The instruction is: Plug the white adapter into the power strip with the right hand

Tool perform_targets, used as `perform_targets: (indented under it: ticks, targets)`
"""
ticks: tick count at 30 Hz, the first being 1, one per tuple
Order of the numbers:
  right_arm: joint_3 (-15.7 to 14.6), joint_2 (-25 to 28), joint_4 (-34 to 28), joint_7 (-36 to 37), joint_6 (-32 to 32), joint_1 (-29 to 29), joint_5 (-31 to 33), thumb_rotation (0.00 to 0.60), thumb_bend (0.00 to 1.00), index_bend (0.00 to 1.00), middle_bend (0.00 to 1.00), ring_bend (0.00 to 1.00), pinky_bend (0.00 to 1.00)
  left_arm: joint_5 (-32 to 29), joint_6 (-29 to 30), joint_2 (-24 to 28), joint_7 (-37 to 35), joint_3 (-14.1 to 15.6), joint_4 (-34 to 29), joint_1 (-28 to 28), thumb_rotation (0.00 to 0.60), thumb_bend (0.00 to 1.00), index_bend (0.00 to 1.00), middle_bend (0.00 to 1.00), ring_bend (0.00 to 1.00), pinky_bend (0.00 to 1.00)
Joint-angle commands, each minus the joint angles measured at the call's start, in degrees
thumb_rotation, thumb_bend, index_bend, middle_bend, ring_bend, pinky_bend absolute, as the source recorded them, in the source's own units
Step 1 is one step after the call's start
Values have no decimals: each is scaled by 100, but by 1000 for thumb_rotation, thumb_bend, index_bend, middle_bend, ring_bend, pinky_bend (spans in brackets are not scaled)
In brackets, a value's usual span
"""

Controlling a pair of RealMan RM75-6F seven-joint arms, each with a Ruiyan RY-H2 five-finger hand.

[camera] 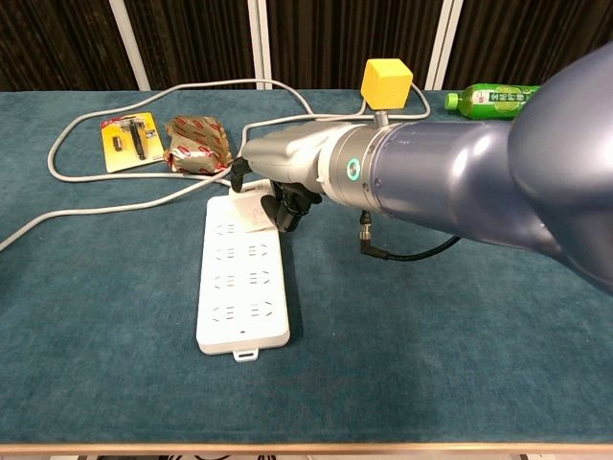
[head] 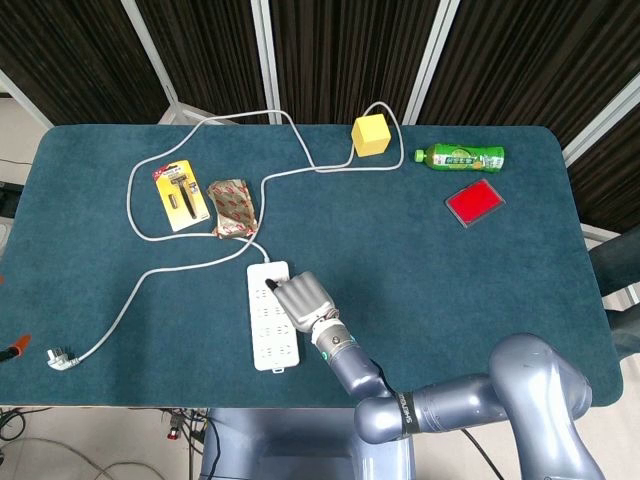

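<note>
White adapter (camera: 257, 218) sits at the far right end of the power strip (camera: 241, 276), under the fingers of the right hand (camera: 283, 177), which are curled down around it; whether it is seated in a socket cannot be told. The chest view shows the adapter's pale body between the dark fingertips, while the head view hides it beneath the hand (head: 303, 298) and shows only the strip (head: 270, 318) lying lengthwise on the blue worktop (head: 450, 280). Only the head view shows the strip's cable (head: 150, 300) ending in a loose plug (head: 60, 358) at the near left. Farther off lie a razor pack (head: 181, 196), a red-patterned packet (head: 232, 207), a red case (head: 475, 203), a yellow cube (head: 371, 135) and a green bottle (head: 461, 156).
</note>
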Motion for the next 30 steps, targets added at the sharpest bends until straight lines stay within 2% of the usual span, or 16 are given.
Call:
perform_targets:
  ticks: [1,20,30]
  targets:
    - [-8,-3,11,1,-16,-6,11,600,814,294,864,828,812,-4,-4,-4,9,0,1,-3,600,100,221,0,0,0]
    - [-147,27,80,89,-136,-124,-20,600,815,344,865,829,812,-4,18,-21,53,-4,-3,0,600,100,221,0,0,0]
    - [-187,108,-16,177,-198,-188,-142,600,818,427,864,828,812,-13,16,-26,67,-6,-5,-1,600,100,221,0,0,0]
